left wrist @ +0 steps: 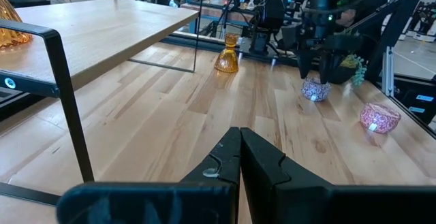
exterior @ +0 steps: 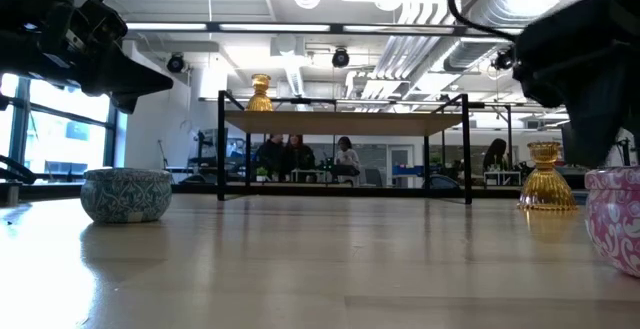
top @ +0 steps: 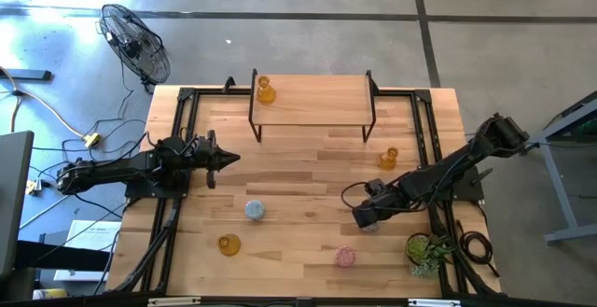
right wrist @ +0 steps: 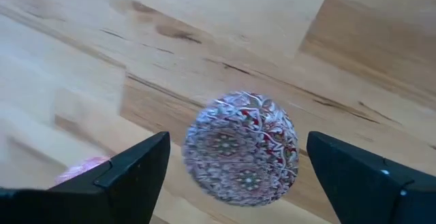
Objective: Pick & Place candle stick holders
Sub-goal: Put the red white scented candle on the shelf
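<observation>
My right gripper [right wrist: 236, 139] hangs open, pointing down over a small round holder with a red-and-white pattern [right wrist: 240, 157] that stands on the table, one finger on either side and a narrow gap to each. Other candle stick holders stand apart: an amber one [top: 265, 90] on the raised shelf, an amber one [top: 388, 159] at the right, a pale blue one [top: 255, 211], an amber one [top: 229, 244] and a pink one [top: 346, 257] near the front edge. My left gripper [top: 229, 158] waits shut above the table's left side.
A wooden shelf on black legs [top: 312, 102] stands at the table's far edge. A green potted plant [top: 427, 249] sits at the near right corner, close to my right arm. Bare wood lies in the middle between the two arms.
</observation>
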Controlling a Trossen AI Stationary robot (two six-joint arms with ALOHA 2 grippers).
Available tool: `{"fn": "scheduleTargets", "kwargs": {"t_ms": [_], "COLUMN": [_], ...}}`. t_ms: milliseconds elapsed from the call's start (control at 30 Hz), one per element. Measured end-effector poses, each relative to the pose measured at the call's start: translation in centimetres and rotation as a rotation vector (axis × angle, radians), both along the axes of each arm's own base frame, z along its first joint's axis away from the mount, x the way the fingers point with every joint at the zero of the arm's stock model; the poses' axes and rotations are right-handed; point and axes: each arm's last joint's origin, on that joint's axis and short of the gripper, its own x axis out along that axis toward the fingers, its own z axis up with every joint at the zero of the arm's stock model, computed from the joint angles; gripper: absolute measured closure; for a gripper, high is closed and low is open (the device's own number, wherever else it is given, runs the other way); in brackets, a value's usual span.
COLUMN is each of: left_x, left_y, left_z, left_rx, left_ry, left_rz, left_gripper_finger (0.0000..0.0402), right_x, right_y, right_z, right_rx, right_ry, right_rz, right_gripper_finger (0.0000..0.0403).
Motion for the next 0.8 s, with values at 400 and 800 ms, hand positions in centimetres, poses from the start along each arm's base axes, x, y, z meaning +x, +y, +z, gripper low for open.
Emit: {"fn": "scheduleTargets", "kwargs": {"t_ms": [400, 800], "left_x": [0.0, 0.0], "left_y": [0.0, 0.0], "left_z": [0.0, 0.0], "left_rx": [0.000, 0.000], "left_ry": [0.000, 0.000], "left_rz": [0.000, 0.000], "left_gripper_finger": [0.0399, 0.0399], "right_x": [0.5, 0.4], "right_y": [0.3, 0.3], "right_z": [-1.5, -1.5], "right_rx": [-0.007, -0.014], "right_ry": [0.059, 0.055], "right_rz": [0.041, 0.102], "right_gripper_finger": [0.0061, 0.0061]}}
